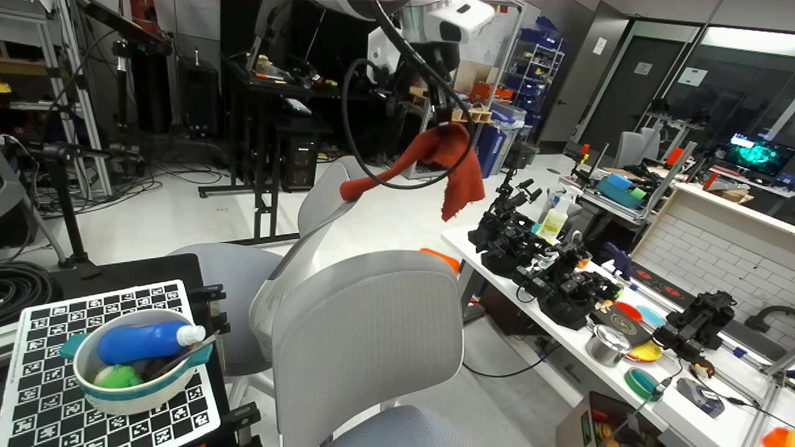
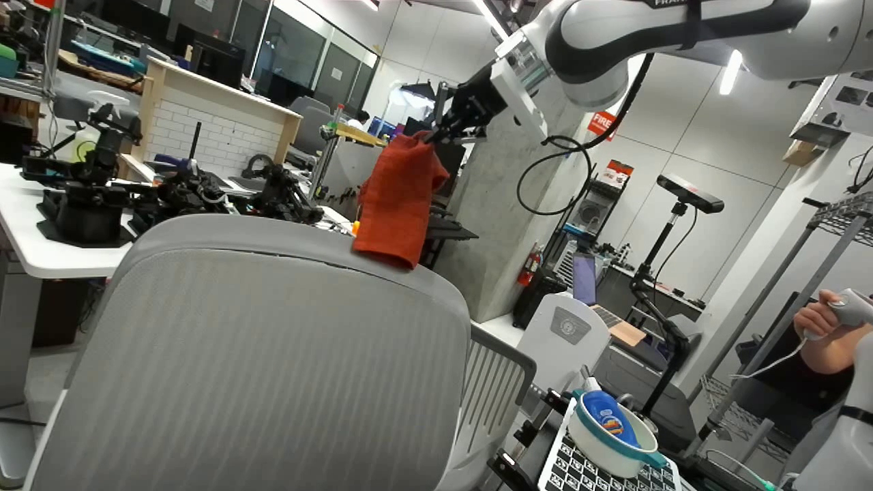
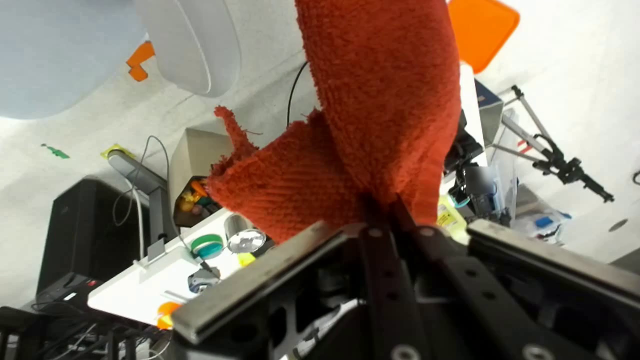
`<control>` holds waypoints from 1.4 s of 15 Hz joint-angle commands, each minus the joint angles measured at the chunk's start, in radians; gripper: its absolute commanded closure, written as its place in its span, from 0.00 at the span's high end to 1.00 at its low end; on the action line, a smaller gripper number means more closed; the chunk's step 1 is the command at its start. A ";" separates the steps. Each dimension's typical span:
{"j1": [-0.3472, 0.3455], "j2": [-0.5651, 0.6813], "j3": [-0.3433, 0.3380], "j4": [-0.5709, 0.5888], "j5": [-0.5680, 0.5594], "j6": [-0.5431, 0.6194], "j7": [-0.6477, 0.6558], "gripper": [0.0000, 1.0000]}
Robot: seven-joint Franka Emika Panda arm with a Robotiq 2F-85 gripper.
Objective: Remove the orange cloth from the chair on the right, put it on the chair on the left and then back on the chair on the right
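Inside round white teal-handled pot (image 1: 127,405) on black-and-white checkered board (image 1: 37,372), saw blue plastic bottle (image 1: 144,343), green lump (image 1: 118,376) | over pale floor (image 1: 155,217), clenched orange-red terry cloth (image 2: 397,201), touching grey chair back (image 2: 293,354), in black metal gripper (image 2: 431,137)

In an exterior view we saw the gripper (image 1: 442,118) pinching the orange cloth (image 1: 466,183): a ragged end hung free, and the other end lay over the upper back of the farther chair (image 1: 320,202). Another gray chair (image 1: 372,323) stood nearer to us. At the left we saw a white pot (image 1: 133,403) on a checkered board (image 1: 43,372), a blue bottle (image 1: 140,341) inside.
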 commanded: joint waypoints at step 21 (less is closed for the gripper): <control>0.092 0.048 0.035 -0.053 -0.058 0.018 0.151 0.01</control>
